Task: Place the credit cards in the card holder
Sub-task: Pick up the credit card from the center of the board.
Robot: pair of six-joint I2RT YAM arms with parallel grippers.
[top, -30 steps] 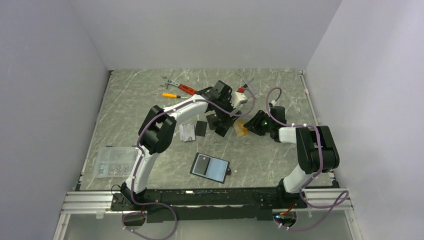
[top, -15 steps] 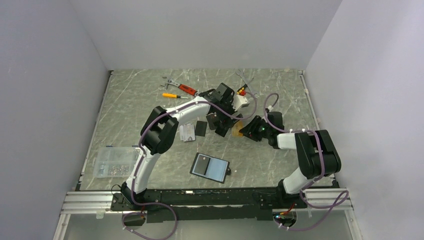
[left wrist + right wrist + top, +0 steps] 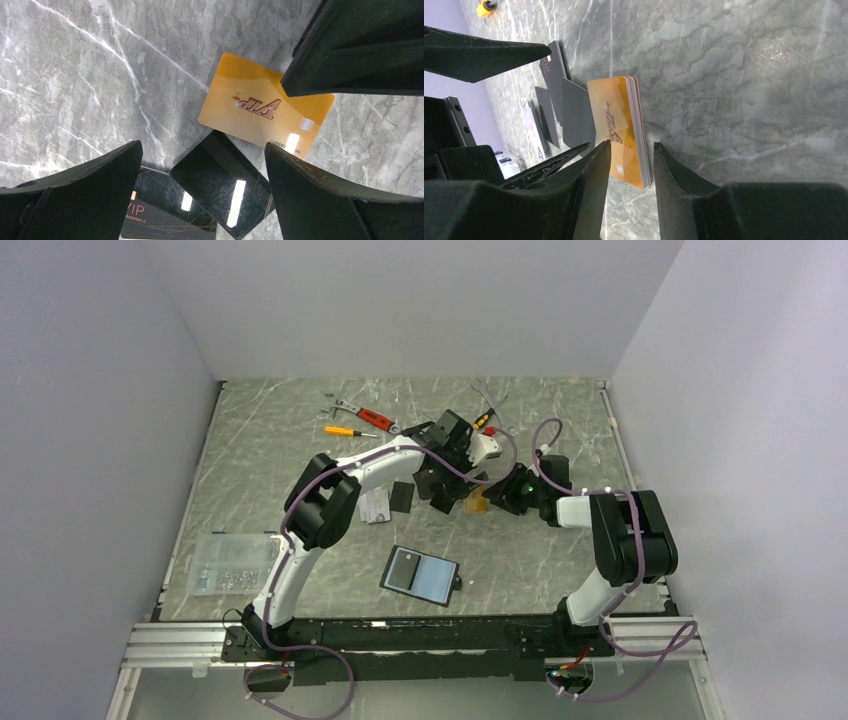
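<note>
Lying flat on the grey worktop (image 3: 75,75), a gold-topped stack of cards has its near end between the right claw's (image 3: 631,147) part-open fingers, unclamped. The left claw (image 3: 202,150) hangs wide apart above it and the black cards (image 3: 225,185) just beside it.

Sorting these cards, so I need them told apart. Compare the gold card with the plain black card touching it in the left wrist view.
Colour: the gold card is orange-gold, while the plain black card is glossy black.
Print: the gold card shows "VIP" lettering and a number line; the plain black card's visible face is blank apart from glare.
Pose: they lie at different angles, the black card's corner meeting the gold card's long edge.
Shared: both lie flat, though the gold card tops a thick stack.
</note>
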